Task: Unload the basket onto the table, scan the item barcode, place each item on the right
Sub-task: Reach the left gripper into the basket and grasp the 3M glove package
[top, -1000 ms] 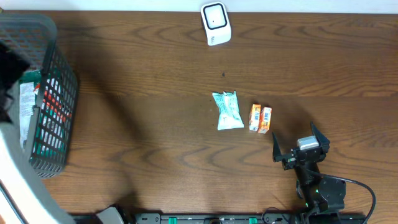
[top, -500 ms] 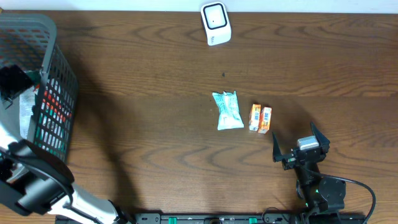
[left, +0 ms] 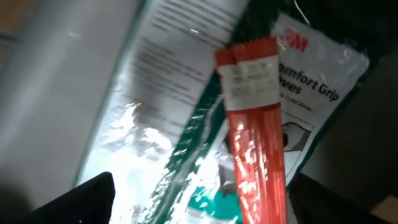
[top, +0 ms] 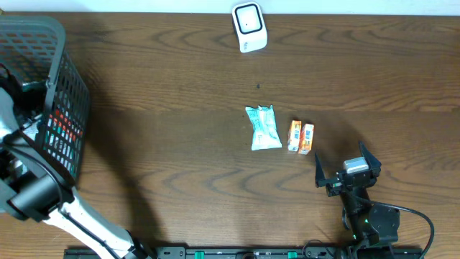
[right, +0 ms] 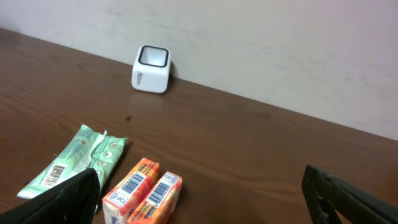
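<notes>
The white scanner (top: 249,27) (right: 151,68) stands at the far edge of the brown worktop (top: 165,144), by the wall.

A green packet (top: 263,127) (right: 71,160) lies flat on the worktop, nearer the robot than the scanner. Two small orange boxes (top: 301,137) (right: 143,190) lie just to its right, side by side and touching each other. Black bar stripes show on the packet and on both boxes.

The right fingers (top: 320,170) (right: 62,199) are nearer the robot again, past the orange boxes, and point toward the scanner. They are spread wide apart and hold nothing.

Far to the left of the scanner a dark basket (top: 61,108) stands at the side of the worktop. The left arm (top: 36,194) reaches into it. The left fingers (left: 74,202) are spread wide too and hold nothing. They hang over things in the basket: a long red packet (left: 255,124), a glove packet (left: 317,87) under it, and a shiny clear bag (left: 161,74) with white paper inside.
</notes>
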Controlling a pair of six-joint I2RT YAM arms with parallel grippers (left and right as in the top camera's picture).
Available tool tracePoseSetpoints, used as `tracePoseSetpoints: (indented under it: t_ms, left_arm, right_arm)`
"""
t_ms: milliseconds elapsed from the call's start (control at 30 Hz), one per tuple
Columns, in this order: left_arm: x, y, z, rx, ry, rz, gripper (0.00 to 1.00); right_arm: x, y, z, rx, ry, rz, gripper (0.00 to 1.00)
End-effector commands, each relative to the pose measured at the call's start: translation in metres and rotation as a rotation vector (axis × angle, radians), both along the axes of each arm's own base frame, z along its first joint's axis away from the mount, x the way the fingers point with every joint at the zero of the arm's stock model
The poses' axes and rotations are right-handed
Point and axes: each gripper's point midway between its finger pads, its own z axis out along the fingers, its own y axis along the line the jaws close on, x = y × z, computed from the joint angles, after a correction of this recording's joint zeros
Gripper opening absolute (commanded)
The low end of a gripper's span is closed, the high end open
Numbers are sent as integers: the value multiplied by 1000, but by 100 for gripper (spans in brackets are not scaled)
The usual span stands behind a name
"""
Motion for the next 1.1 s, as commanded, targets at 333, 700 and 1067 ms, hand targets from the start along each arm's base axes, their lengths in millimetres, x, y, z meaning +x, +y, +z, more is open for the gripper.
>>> tracePoseSetpoints:
  t_ms: [333, 700, 1067]
  left_arm:
    - [17, -23, -6, -26, -25, -147, 88]
    - [14, -28, -21, -13, 11, -186, 88]
    - [3, -27, -51, 57, 172, -227, 90]
  right_arm:
    - [0, 1, 0, 3, 1, 5, 99]
    - [0, 1, 0, 4, 1, 5, 99]
    - [0, 1, 0, 4, 1, 5, 99]
